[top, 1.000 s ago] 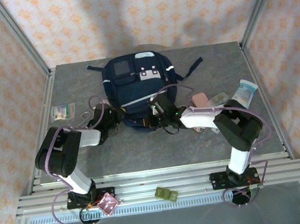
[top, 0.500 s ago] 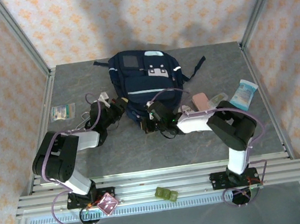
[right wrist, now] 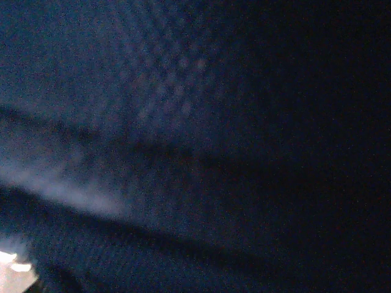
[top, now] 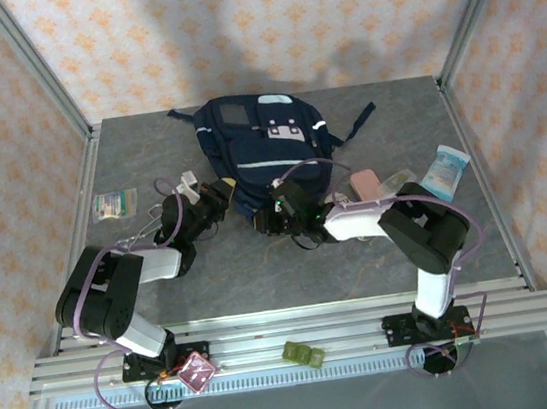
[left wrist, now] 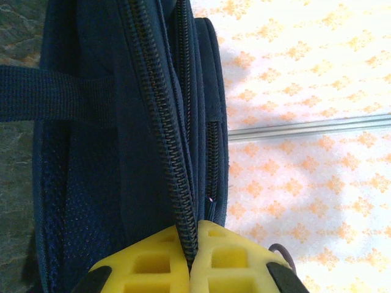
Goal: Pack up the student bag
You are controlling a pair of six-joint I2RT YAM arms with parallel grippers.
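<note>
We log the student bag (top: 264, 150) at the table's (top: 262, 267) far middle, left gripper (left wrist: 190, 247) clamped on its zip edge (left wrist: 164, 122), probably to keep the opening taut, and right gripper (top: 273, 215) buried against fabric facing the table's near side, jaw state unreadable.

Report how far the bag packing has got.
Done: nothing visibly packed. In hand: left gripper pinches the zipper edge of the large navy-blue fabric backpack; right gripper is at its near end. Left: pink case, light-blue packet and greenish packet lie outside on the table.
</note>
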